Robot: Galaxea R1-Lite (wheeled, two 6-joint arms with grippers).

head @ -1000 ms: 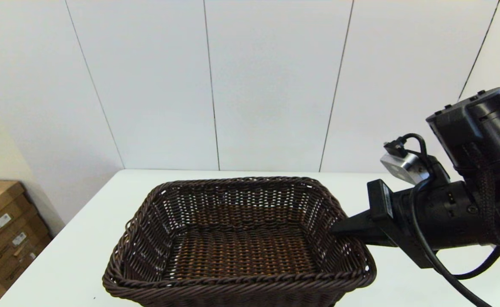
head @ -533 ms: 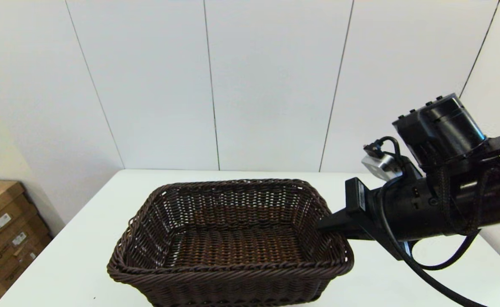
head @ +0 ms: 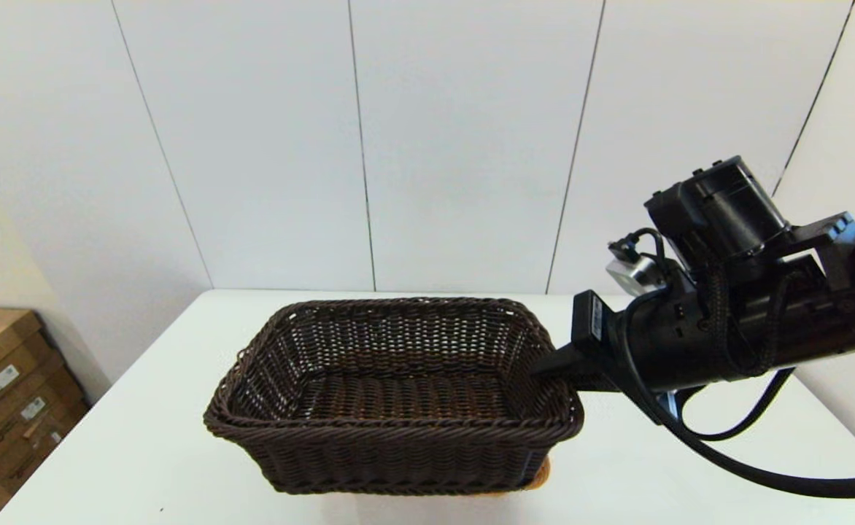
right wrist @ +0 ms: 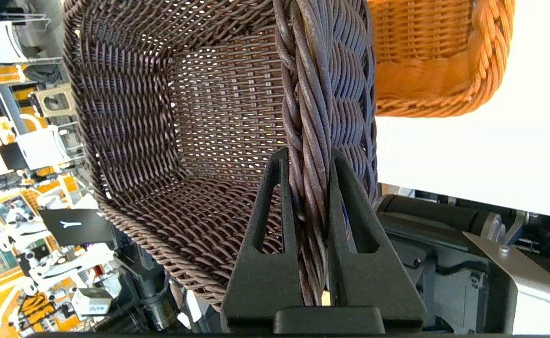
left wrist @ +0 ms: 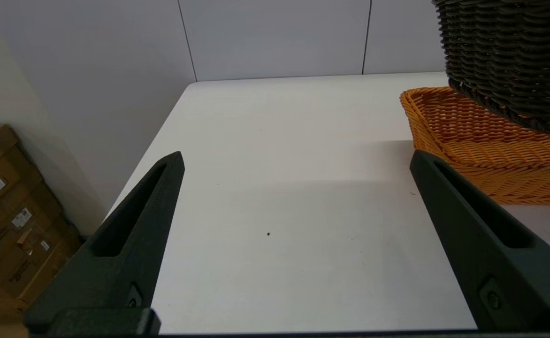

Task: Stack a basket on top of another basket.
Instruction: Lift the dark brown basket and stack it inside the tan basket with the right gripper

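Head view: we hold the dark brown basket (head: pixel 395 394) by its right rim in our right gripper (head: pixel 548 362), above the orange basket (head: pixel 538 477).

Left wrist view: left gripper (left wrist: pixel 296 171), fingers wide, idle beside them.

Right wrist view: fingers (right wrist: pixel 275 206) pinch the braided rim. Not seated; lowering remains.

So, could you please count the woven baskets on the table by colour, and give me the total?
Dark brown rectangular woven wicker basket: 1, held by its rim in the right gripper, above the other basket.
Orange-tan rectangular woven wicker basket: 1, on the white table.
Total: 2 baskets.
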